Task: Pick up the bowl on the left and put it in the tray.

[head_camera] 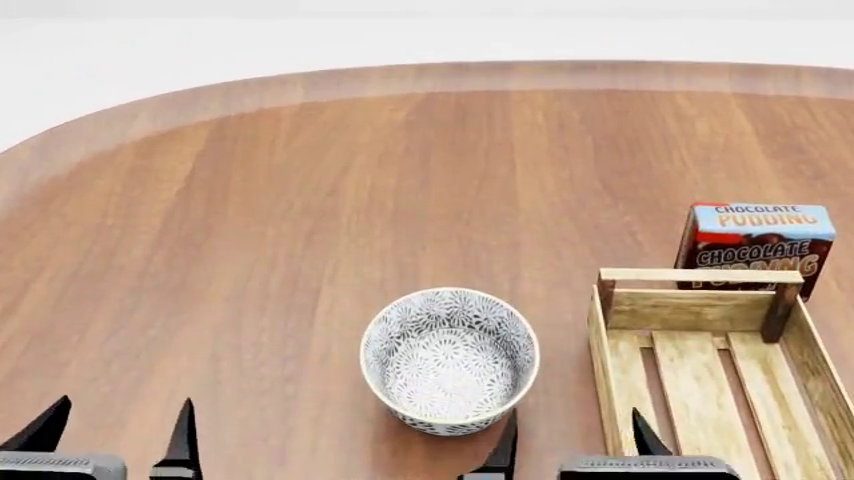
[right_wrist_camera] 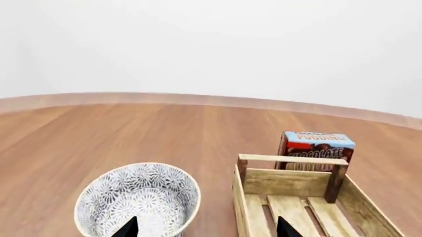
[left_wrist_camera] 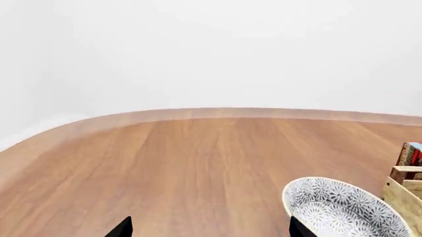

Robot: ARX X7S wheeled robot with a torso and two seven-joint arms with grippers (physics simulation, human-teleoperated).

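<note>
Bowl (head_camera: 450,360) on table | both tools (head_camera: 571,450) spread, low, empty

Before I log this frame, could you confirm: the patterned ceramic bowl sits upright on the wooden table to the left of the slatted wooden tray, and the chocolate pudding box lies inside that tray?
One detail is wrong. The chocolate pudding box is not inside the slatted light-wood tray; it stands on the wooden table just beyond the tray's far end rail, as the head view shows. The rest holds: the grey-blue floral ceramic bowl sits upright on the table, left of the tray.
</note>
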